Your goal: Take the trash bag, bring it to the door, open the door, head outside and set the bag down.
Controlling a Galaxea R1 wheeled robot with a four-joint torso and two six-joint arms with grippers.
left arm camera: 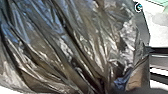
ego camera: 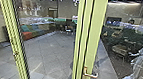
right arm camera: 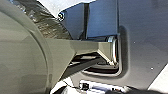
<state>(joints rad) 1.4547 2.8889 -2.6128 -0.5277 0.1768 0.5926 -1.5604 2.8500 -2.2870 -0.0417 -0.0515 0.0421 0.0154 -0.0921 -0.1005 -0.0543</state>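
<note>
The trash bag (left arm camera: 75,45) is gleaming in the left wrist view; a handle (ego camera: 91,75) is jutting from the green door (ego camera: 97,27), lower centre of the head view. Whether either gripper is grasping anything, one cannot tell.

Both arms are posed with parts of the robot's own body in range of the wrist cameras. The wide blue-grey plate (right arm camera: 101,21) carries a round fitting (right arm camera: 60,16) at one corner. Beside it, the grey-green, angular jointed bar (right arm camera: 91,47) terminates in a silver-rimmed joint (right arm camera: 113,51), adjacent to the recessed dark-grey body panel (right arm camera: 147,37).
</note>
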